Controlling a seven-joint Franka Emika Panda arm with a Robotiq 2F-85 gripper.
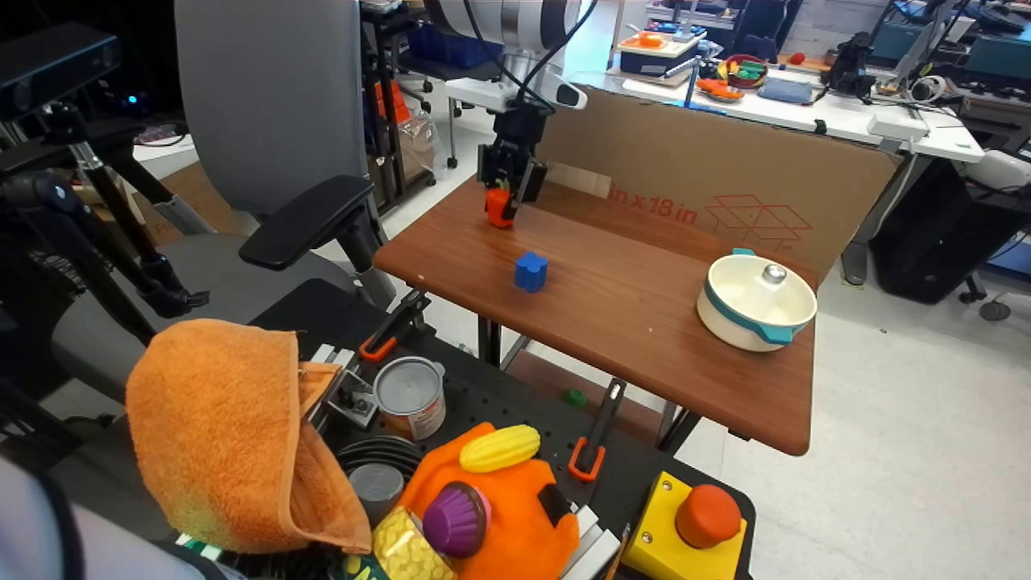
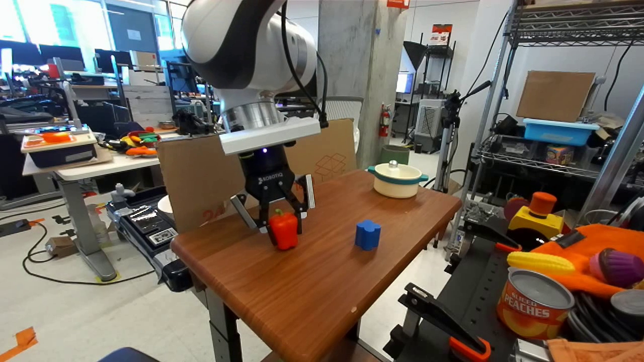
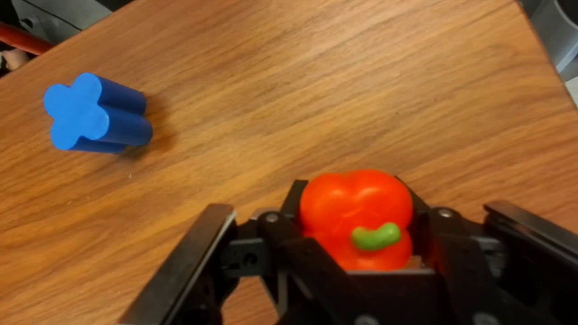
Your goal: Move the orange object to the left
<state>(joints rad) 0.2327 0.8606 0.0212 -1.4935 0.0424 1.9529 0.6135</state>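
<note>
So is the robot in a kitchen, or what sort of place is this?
Probably a robot lab, not a kitchen. There's a big robot arm over a brown table, a chunky red button on a yellow box, and metal shelving for keeping gear.

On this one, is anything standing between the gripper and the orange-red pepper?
Nothing visible: the gripper holds the orange-red pepper, its fingers against both sides. The blue flower-shaped block stands on the table, apart from both.

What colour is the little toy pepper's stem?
Green; the stem shows best in the wrist view.
</note>
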